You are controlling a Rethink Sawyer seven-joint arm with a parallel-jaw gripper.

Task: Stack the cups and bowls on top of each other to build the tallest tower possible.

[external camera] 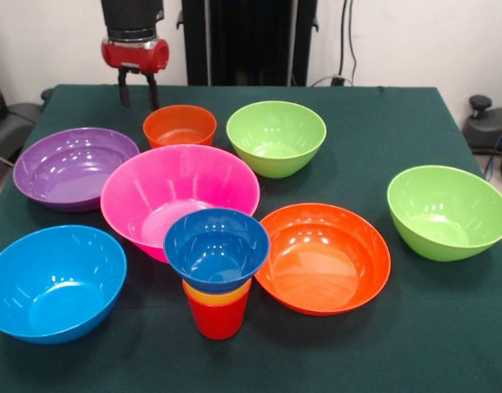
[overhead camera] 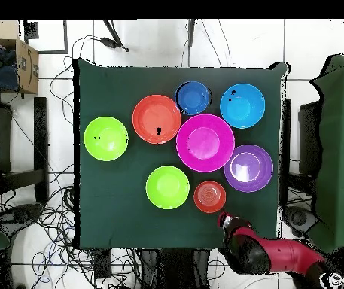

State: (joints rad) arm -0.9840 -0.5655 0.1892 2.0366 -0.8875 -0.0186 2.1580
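Claw (external camera: 137, 92) hangs empty, fingers apart, just behind small orange-red bowl (external camera: 179, 125), likely lined up for next pick; tower (external camera: 217, 270) near front edge: red cup (external camera: 217, 318), orange cup (external camera: 217, 293), small blue bowl (external camera: 216, 248) nested, touching pink bowl (external camera: 178, 199); no readable writing anywhere.

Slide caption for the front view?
Open gripper above table's edge; small blue bowl tops two stacked cups, seven bowls loose.

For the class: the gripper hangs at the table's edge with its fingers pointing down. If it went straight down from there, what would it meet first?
Most likely the bare green table. The gripper hangs beside the small orange-red bowl, not over it, though depth is hard to judge.
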